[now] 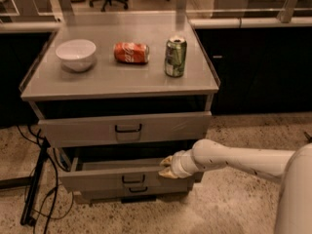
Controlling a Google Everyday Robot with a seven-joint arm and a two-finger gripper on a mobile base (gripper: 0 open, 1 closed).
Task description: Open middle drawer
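Note:
The middle drawer (105,178) is a low grey metal drawer with a small dark loop handle (133,180) at its centre. It stands pulled out from the cabinet, past the bottom drawer's front, and a strip of its plain grey inside shows. My gripper (165,167) is at the right part of the drawer's front panel, at its top edge, to the right of the handle. My white arm (234,158) reaches in from the right.
The taller top drawer (126,127) is above; the bottom drawer (136,192) shows just below. On the cabinet top (107,84) stand a white bowl (76,54), a red can lying down (131,52) and an upright green can (175,56). Black cables (36,189) hang left.

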